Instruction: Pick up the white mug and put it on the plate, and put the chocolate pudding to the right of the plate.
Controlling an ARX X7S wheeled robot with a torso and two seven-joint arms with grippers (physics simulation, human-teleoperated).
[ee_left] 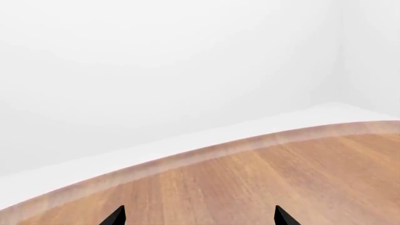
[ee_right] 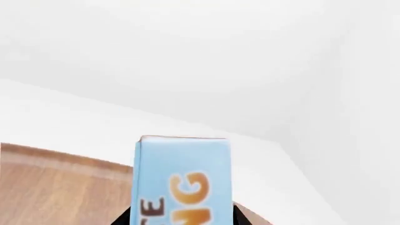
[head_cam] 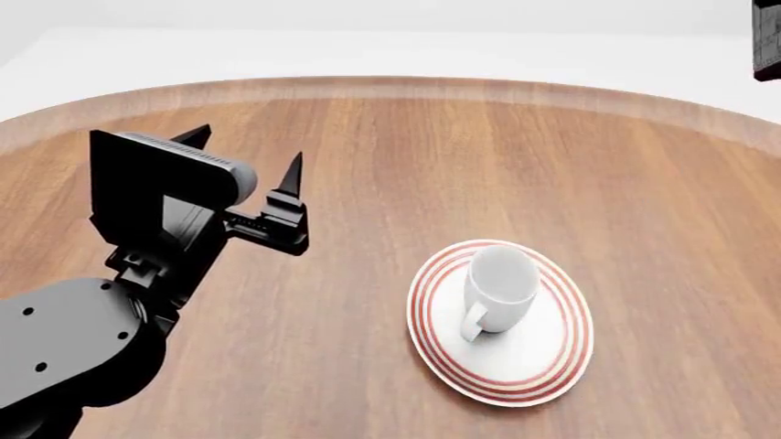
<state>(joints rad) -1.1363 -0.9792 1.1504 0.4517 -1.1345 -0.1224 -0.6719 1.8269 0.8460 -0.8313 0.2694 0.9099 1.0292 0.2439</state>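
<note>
Light-blue pudding [ee_right: 182, 180] clamped in the right fingers; mug [head_cam: 498, 285] already on the plate [head_cam: 551, 361].

The right fingers [ee_right: 181, 216] grip the carton by its sides, its long axis pointing away from the wrist, above the counter's [head_cam: 366, 137] far right edge. Only a dark corner [head_cam: 766, 41] at the head view's upper right may belong to this arm. The plate therefore lies nearer and to the left; the drop spot, bare wood right of it, is judged reachable. The left fingers [head_cam: 244, 165] are apart and hold nothing, left of the plate.
</note>
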